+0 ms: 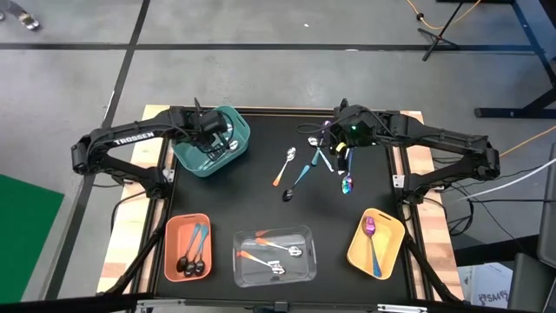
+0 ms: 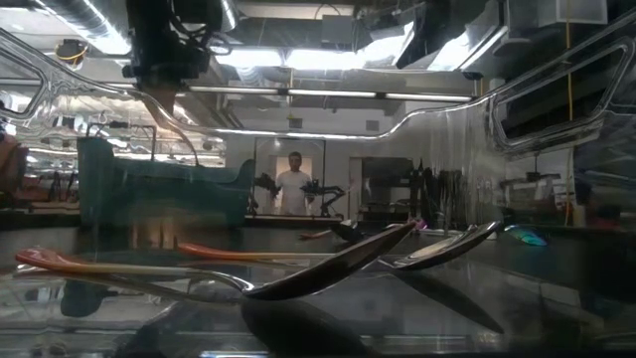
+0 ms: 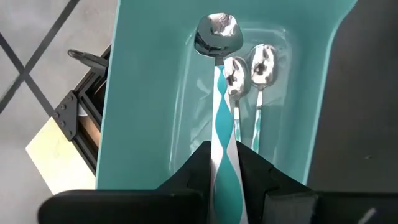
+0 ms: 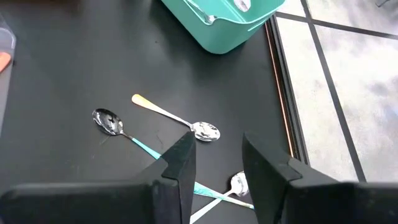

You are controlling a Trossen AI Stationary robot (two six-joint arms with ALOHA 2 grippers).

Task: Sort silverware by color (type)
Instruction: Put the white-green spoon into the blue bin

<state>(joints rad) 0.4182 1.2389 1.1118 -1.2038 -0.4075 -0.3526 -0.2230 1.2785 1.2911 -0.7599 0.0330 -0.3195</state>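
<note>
My left gripper [image 1: 217,143] is over the teal bin [image 1: 234,155] at the far left, shut on a spoon [image 3: 217,34] with a shiny silver bowl and a teal-and-white handle. Two similar spoons [image 3: 249,71] lie on the bin's floor. My right gripper [image 4: 214,149] hangs open above loose silverware on the black table. Among these are an orange-handled spoon [image 4: 174,118], a teal-handled spoon [image 4: 118,127] and a purple-bowled one [image 1: 347,183]. My left gripper pinches the spoon's handle [image 3: 224,146] between its two fingers [image 3: 200,163]. The fingers slant down from above and lie along the handle. The bowl end sticks out ahead of them into the teal bin. Whether the bowl touches the bin's floor I cannot tell.
Along the near edge stand three bins. A salmon bin [image 1: 171,233] holds black-bowled spoons, a clear bin [image 1: 304,235] holds orange-handled ones, and a yellow bin [image 1: 387,228] holds a purple-bowled spoon. A person stands far off in the room in the low view.
</note>
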